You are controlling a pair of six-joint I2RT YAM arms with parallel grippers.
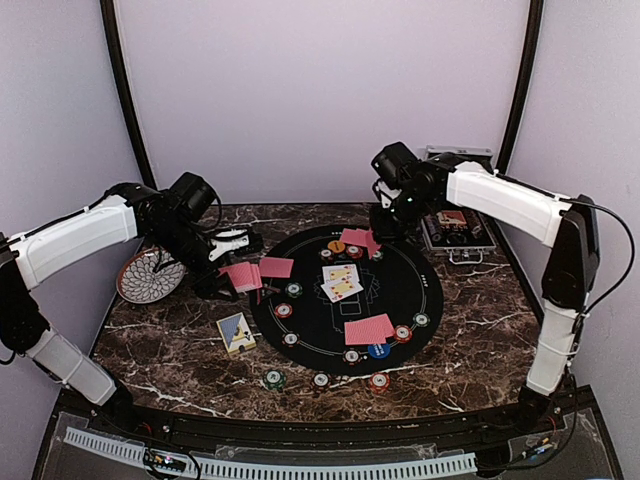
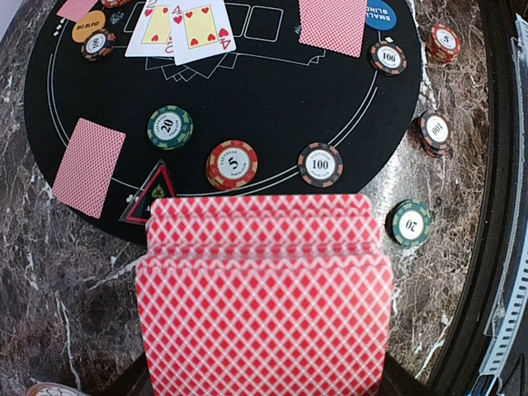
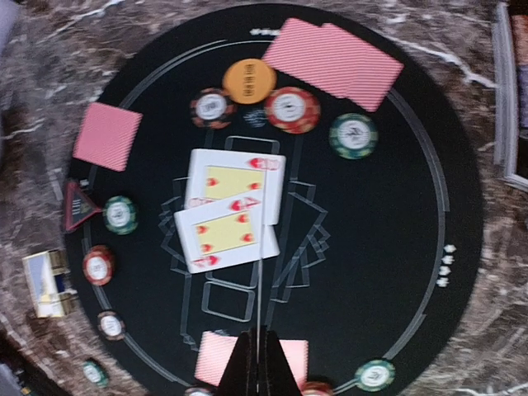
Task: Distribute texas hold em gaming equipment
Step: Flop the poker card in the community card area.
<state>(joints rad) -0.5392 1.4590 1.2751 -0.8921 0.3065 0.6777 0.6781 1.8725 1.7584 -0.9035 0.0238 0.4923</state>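
Your left jaws are clamped on the deck of red-backed cards (image 2: 264, 289), held over the left part of the surface, just off the left rim of the black mat (image 1: 410, 285). The deck sits stepped rather than squared. You risk loose cards sliding out and scattering over the chips (image 2: 232, 164) below, or one pulled card dragging several with it.

Your right jaws are pressed together above the mat's far side. Coming down from there, they could shove the two face-up cards (image 3: 231, 210) or the chips beside them.

The deck hides the left jaws from the left wrist camera. A thin pale line runs out from the right tips, and you cannot tell whether it is a card on edge. The right wrist view is blurred, and the right arm covers part of the silver case (image 1: 470, 243) at the far right corner.
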